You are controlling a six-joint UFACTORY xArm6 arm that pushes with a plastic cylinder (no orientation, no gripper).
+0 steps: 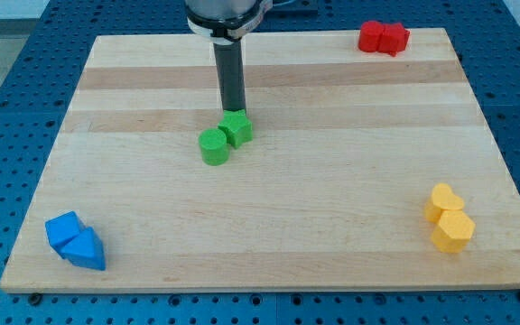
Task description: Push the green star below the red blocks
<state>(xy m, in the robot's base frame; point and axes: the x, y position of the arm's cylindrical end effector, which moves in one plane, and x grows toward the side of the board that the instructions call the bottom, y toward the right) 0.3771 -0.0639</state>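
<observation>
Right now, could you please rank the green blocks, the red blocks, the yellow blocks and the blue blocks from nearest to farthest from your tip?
1. Green blocks: touching my tip, just below it.
2. Red blocks: view's top right.
3. Blue blocks, bottom left, and yellow blocks, bottom right: too close to call.

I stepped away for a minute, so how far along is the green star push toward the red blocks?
Nothing looks done yet: the green star sits mid-board beside the green cylinder, far from the red blocks at the view's top right. In hand: my tip is at the star's upper edge. Left: the whole push rightward to below the red blocks.
</observation>
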